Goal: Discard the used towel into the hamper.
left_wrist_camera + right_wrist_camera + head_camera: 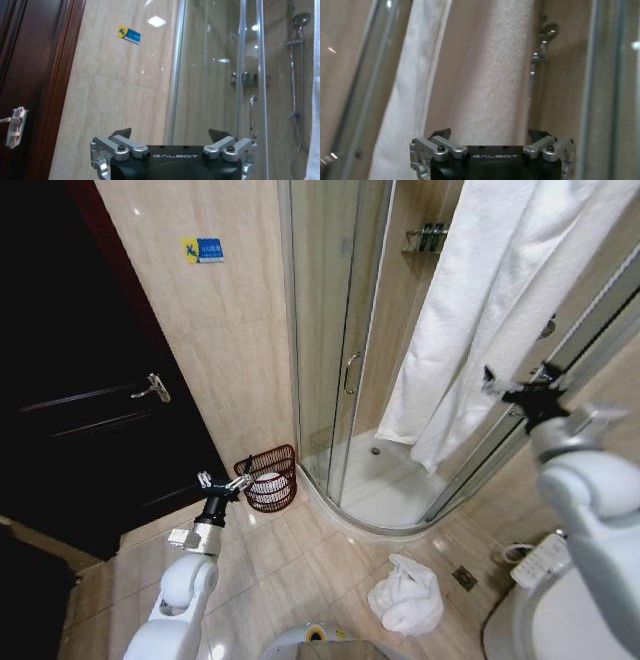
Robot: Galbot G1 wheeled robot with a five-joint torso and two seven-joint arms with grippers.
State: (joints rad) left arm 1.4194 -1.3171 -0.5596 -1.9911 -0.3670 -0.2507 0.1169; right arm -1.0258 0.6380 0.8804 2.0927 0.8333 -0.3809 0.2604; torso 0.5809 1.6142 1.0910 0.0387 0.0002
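A crumpled white towel (407, 595) lies on the tiled floor in front of me, near the toilet. The hamper (272, 477), a small dark reddish-brown ribbed basket with something white inside, stands on the floor against the wall, beside the shower enclosure. My left gripper (222, 485) (170, 133) is raised just left of the hamper, open and holding nothing. On the right, my right gripper (520, 390) (490, 133) is held up high in front of a large hanging white towel (490, 310), open and empty too.
A curved glass shower enclosure (340, 370) stands ahead with a raised white tray (385, 490). A dark door (90, 400) with a lever handle is at the left. The toilet (560, 610) sits at the lower right. Bare floor tiles (290, 580) lie between towel and hamper.
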